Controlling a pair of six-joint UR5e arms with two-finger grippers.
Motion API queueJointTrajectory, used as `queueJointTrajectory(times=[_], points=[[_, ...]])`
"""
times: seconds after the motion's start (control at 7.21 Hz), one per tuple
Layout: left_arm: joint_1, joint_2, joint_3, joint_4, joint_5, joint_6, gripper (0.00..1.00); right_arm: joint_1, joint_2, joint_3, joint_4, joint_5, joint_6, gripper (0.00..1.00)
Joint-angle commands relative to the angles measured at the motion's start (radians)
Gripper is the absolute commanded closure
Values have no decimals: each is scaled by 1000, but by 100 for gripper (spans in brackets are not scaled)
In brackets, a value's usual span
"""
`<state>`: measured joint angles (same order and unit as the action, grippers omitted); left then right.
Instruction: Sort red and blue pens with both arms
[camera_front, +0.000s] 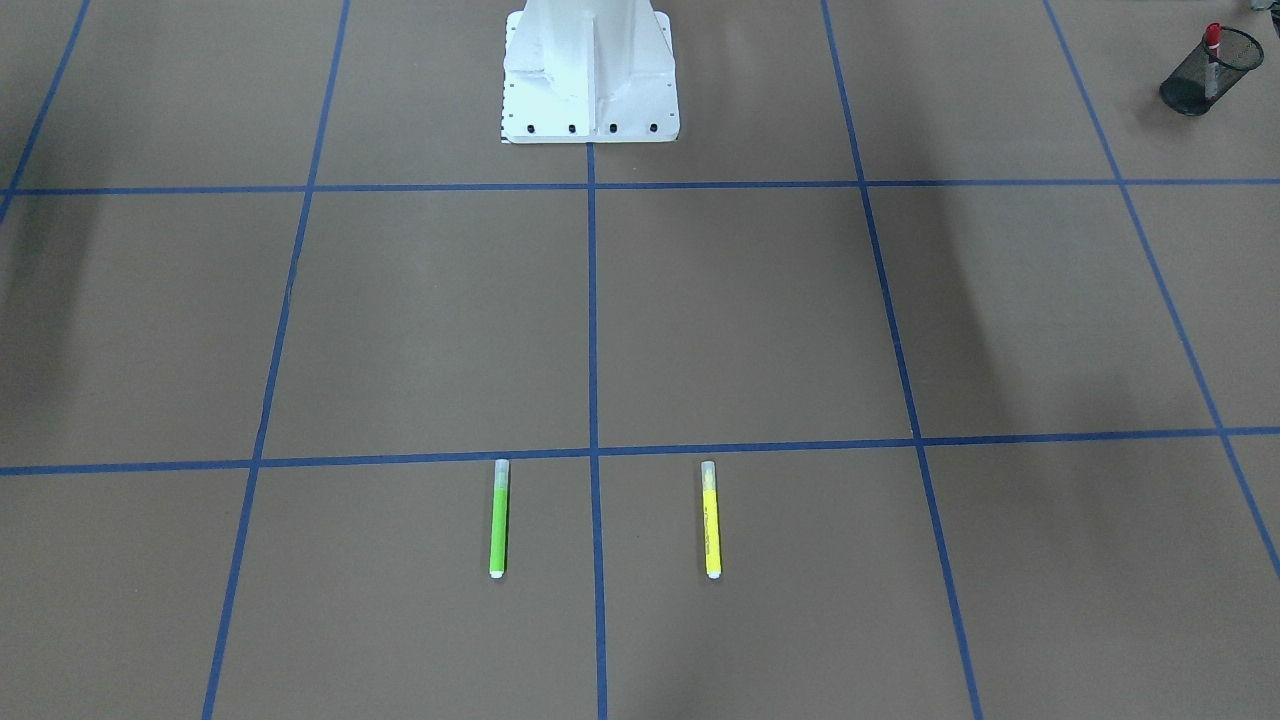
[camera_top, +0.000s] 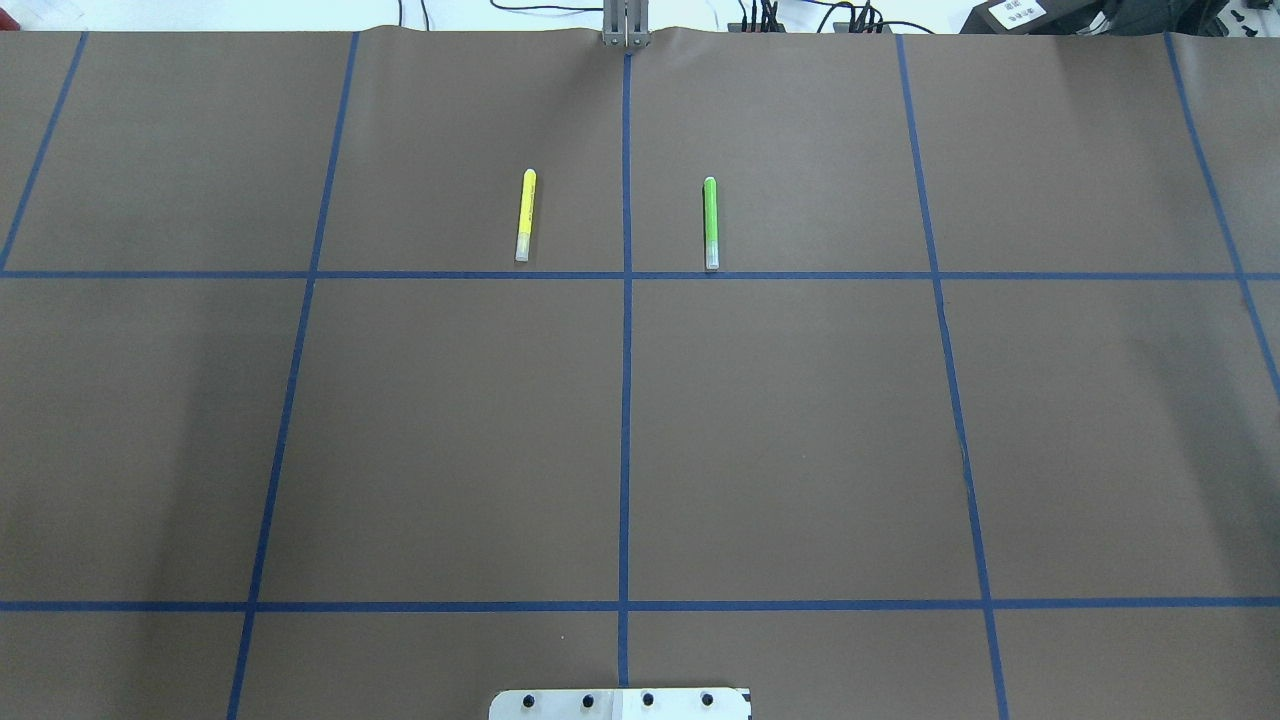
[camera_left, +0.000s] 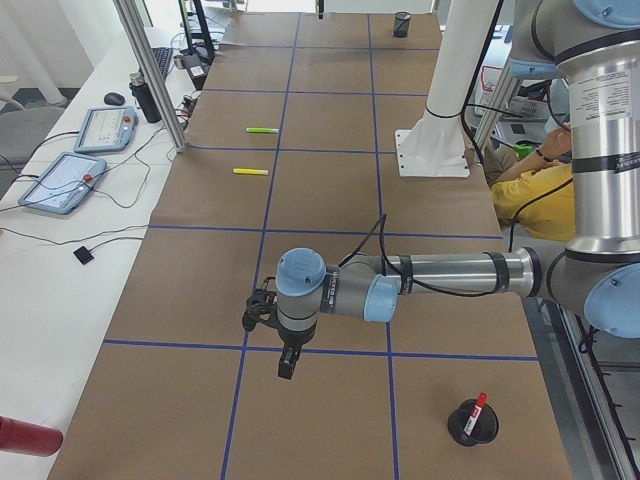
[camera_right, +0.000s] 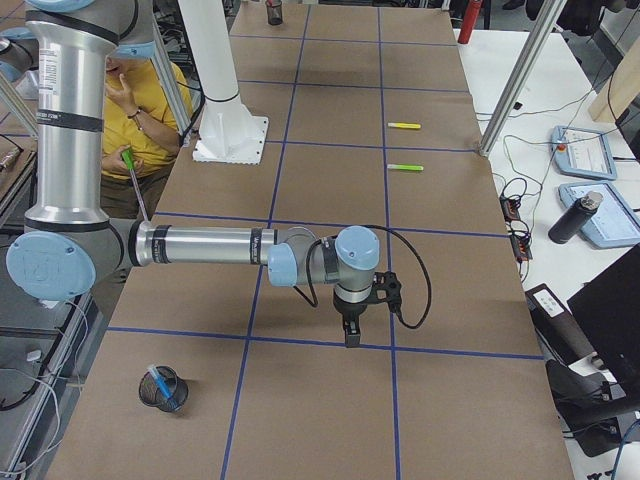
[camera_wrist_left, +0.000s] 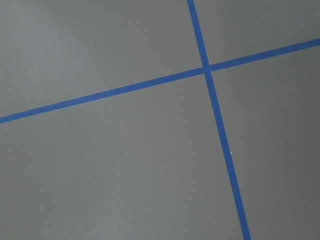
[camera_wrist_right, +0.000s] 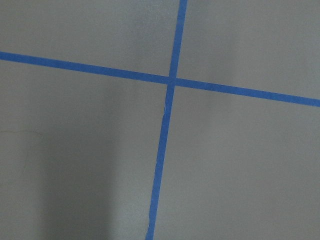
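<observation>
On the brown table (camera_front: 750, 320), blue tape gridlines (camera_front: 592, 320); red pen (camera_front: 1213, 38) in cup (camera_front: 1185, 95).

In the front-facing view, a lime green marker (camera_front: 499, 518) and a yellow marker (camera_front: 711, 519) lie parallel at six o'clock; a black mesh cup (camera_front: 1185, 92) stands at two o'clock.

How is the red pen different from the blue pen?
The red pen has a whitish barrel with a red cap; the blue pen looks bright blue along its length. The red pen sits in the black mesh cup far out on the robot's left; the blue pen sits in the matching cup far out on its right. Both pens are alone in their cups and lean at a tilt.
</observation>
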<state>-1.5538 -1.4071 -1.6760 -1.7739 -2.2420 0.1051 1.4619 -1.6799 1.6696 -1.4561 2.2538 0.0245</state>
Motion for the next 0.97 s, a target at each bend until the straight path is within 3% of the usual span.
queueJointTrajectory(times=[0.0,0.83], points=[[1,7,-1,-2,-1,1,0,0,-6,-5,22,0,-12,0],[1,13,-1,-4,-1,2,0,-2,-18,1,23,6,-12,0]])
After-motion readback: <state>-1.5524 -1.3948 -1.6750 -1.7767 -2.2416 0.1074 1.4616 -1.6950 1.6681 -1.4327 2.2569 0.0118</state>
